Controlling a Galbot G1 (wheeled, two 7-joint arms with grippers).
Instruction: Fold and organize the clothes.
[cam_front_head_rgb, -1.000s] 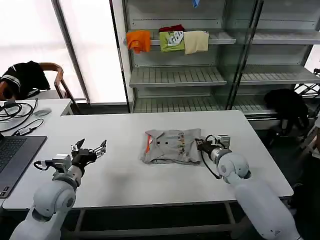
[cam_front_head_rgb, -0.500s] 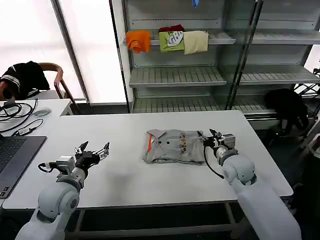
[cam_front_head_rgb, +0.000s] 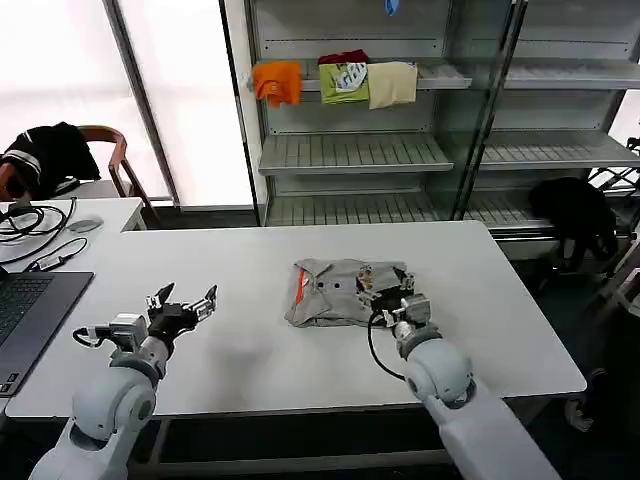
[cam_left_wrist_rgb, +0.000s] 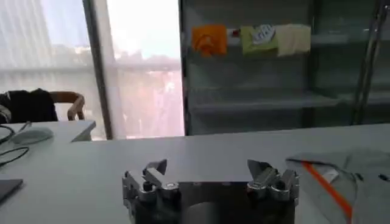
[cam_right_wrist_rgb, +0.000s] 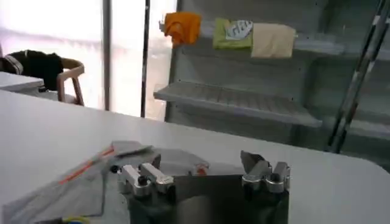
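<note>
The clothes are one light grey T-shirt (cam_front_head_rgb: 330, 295) lying folded in a rough rectangle at the middle of the white table (cam_front_head_rgb: 250, 350), with an orange strip showing at its left end. My right gripper (cam_front_head_rgb: 386, 288) hovers open over the shirt's right end, its fingers spread wide. The right wrist view has the grey cloth (cam_right_wrist_rgb: 91, 182) beneath and ahead of the right gripper (cam_right_wrist_rgb: 202, 163), nothing between the fingers. My left gripper (cam_front_head_rgb: 184, 305) stands open above bare table well left of the shirt. In the left wrist view the left gripper (cam_left_wrist_rgb: 207, 167) is open, and the shirt (cam_left_wrist_rgb: 359, 176) lies off to one side.
A laptop (cam_front_head_rgb: 30, 310) and cables (cam_front_head_rgb: 40, 225) sit at the table's far left. Behind the table, a metal shelf (cam_front_head_rgb: 350, 150) carries folded orange, green and cream garments (cam_front_head_rgb: 340, 80). Black garments lie on a chair (cam_front_head_rgb: 50, 155) and a stand (cam_front_head_rgb: 575, 210).
My right gripper has swung left from beside the shirt's right edge to above its right end. The left arm has barely shifted. The shirt lies as before.
</note>
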